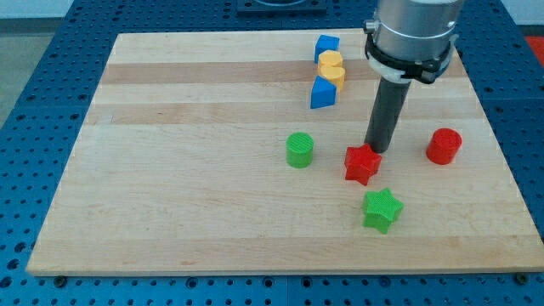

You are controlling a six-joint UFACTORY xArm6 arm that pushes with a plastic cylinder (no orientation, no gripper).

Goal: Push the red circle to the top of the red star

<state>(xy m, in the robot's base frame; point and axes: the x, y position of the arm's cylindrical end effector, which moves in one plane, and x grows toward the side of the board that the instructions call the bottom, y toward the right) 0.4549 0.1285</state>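
The red circle (444, 145) is a short red cylinder at the view's right side of the board. The red star (363, 163) lies to its left, near the board's middle right. My tip (375, 151) is at the star's upper right edge, touching or almost touching it. The dark rod rises from there to the grey arm at the view's top. The circle is well apart from the tip, to its right.
A green circle (299, 150) sits left of the red star. A green star (382, 210) lies below it. A blue block (326, 46), a yellow block (331, 67) and another blue block (322, 93) stand in a column near the top. The wooden board (170, 170) rests on a blue table.
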